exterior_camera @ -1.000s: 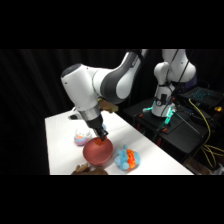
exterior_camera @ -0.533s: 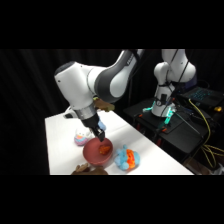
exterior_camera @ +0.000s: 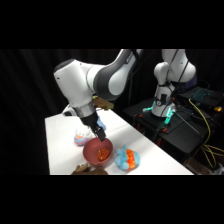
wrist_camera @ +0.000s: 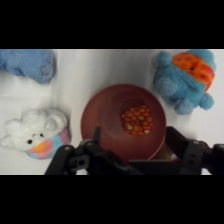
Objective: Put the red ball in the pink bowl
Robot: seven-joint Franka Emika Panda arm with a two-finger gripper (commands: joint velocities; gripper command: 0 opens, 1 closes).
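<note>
From the side view, you had the gripper [exterior_camera: 100, 134] hanging just above the far rim of the pink bowl [exterior_camera: 90, 152], which sat near the front edge of the white table [exterior_camera: 60, 145]. Inside the bowl you could see a red-orange patch, the red ball [exterior_camera: 104, 153], lying against the inner wall on the side toward the blue plush toy [exterior_camera: 127, 158]. That toy sat just beside the bowl, and a small white-and-pastel toy [exterior_camera: 82, 135] stood behind it, near the rim. From this angle you could not tell how the fingers stood.

From the wrist view, you looked straight down into the bowl [wrist_camera: 100, 112]. The ball [wrist_camera: 137, 120], red-orange with yellowish speckles, rested on the bowl's floor, a little off centre toward the blue plush with orange patches [wrist_camera: 187, 80]. The two fingers [wrist_camera: 172, 140] were spread apart, one at each side of the near rim, with nothing between them: the claw was released and touching neither ball nor bowl, as far as you could see. The white-and-pastel toy [wrist_camera: 35, 132] and a second blue plush [wrist_camera: 30, 64] lay outside the bowl.

Judging from this, your task looked done: ball in the bowl, grip let go. All that seemed left was to lift the arm clear without knocking the rim.
</note>
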